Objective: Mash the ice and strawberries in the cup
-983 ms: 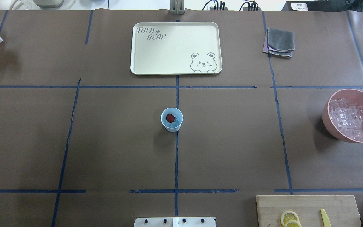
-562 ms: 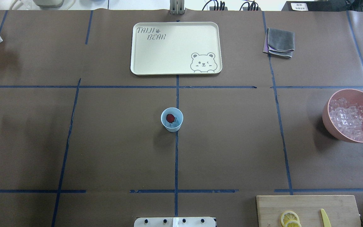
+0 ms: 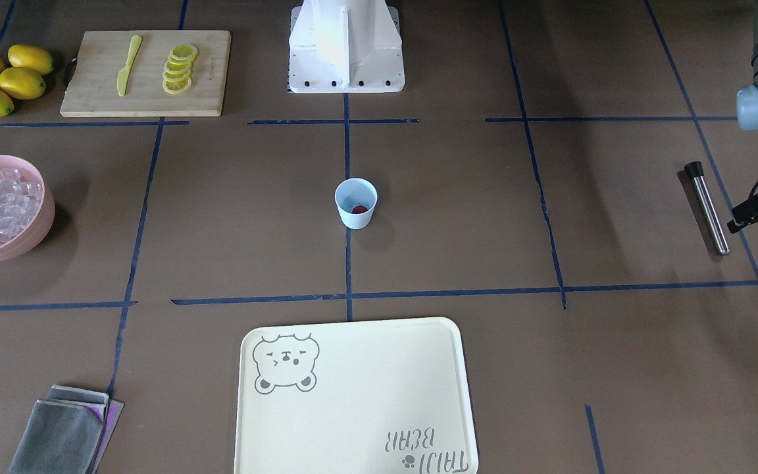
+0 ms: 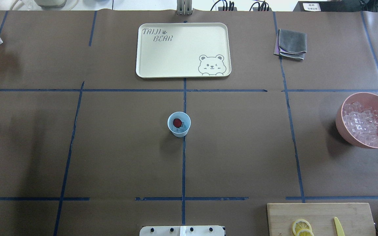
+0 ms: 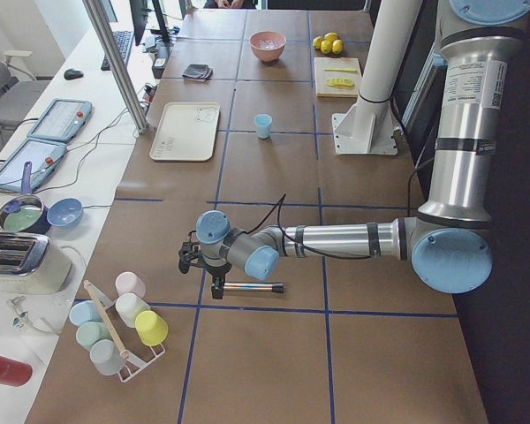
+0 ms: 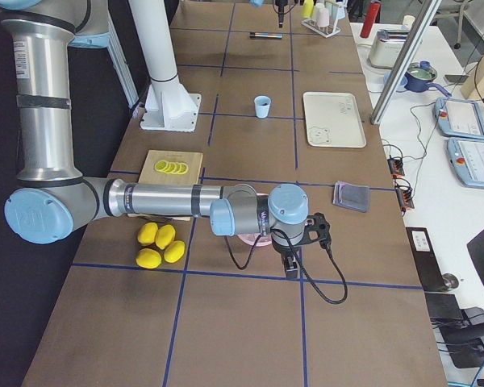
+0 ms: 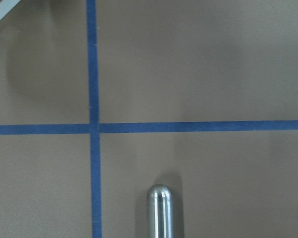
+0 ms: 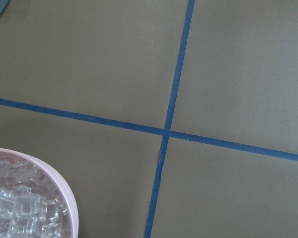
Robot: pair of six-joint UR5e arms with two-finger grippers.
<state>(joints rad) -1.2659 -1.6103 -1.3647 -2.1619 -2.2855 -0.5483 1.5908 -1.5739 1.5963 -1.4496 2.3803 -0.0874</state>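
Note:
The small pale blue cup (image 4: 179, 124) stands upright at the table's middle; it also shows in the front view (image 3: 356, 203). Inside lie one red strawberry piece (image 4: 177, 122) and a little clear ice (image 4: 183, 126). Both grippers are far from the cup. My left gripper (image 5: 214, 284) hovers at the table's left end over a steel muddler rod (image 3: 708, 207); the rod's rounded tip shows in the left wrist view (image 7: 160, 210). My right gripper (image 6: 291, 264) hangs near the pink bowl (image 4: 343, 111) of ice cubes (image 4: 366, 124). Both grippers are open.
A cream bear tray (image 4: 183, 49) lies beyond the cup. A folded grey cloth (image 4: 291, 43) is at the far right. A cutting board (image 3: 145, 71) with lemon slices and a yellow knife, plus whole lemons (image 3: 7, 78), sits near the robot's right. A cup rack (image 5: 119, 322) stands at the left end.
The black part of my left gripper at the overhead view's left edge has slid out of that view. The cup and its contents have not moved.

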